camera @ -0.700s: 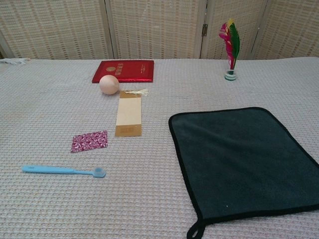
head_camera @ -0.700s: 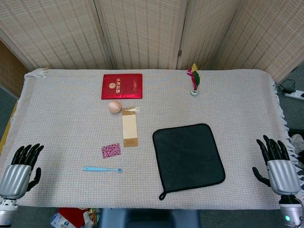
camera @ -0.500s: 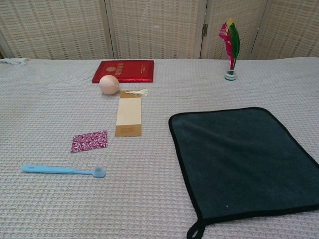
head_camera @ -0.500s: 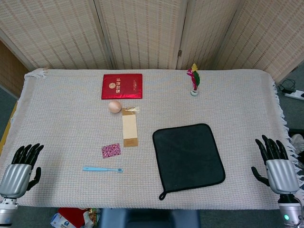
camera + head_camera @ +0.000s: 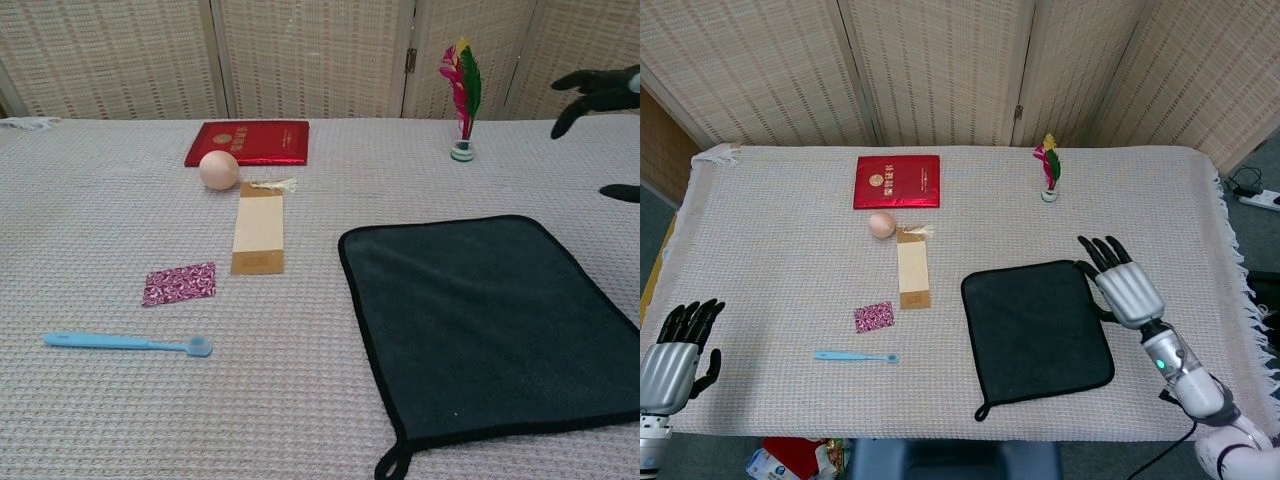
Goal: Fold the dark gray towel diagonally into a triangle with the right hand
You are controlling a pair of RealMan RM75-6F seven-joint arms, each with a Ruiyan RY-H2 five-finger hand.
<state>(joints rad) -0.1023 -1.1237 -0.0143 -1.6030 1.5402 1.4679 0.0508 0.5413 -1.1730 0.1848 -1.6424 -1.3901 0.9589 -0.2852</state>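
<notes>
Woven tabletop (image 5: 770,240) carries our dark gray towel (image 5: 1037,332) at lower right; our right hand (image 5: 1122,285) hovers beside it, fingers (image 5: 1100,250) spread, holding nothing.

The dark gray towel (image 5: 1036,334) is laid flat on the tabletop (image 5: 780,260), its loop at the near left corner. The right hand (image 5: 1120,284) is held over the towel's far right corner, fingers spread, nothing gripped. The left hand (image 5: 675,350) is seen at the near left edge, fingers apart, empty. A red booklet (image 5: 897,181), egg (image 5: 881,224), bookmark (image 5: 912,268), patterned packet (image 5: 874,317) and blue toothbrush (image 5: 856,356) are placed left of the towel. A feathered shuttlecock (image 5: 1049,170) is stood at the far side.
</notes>
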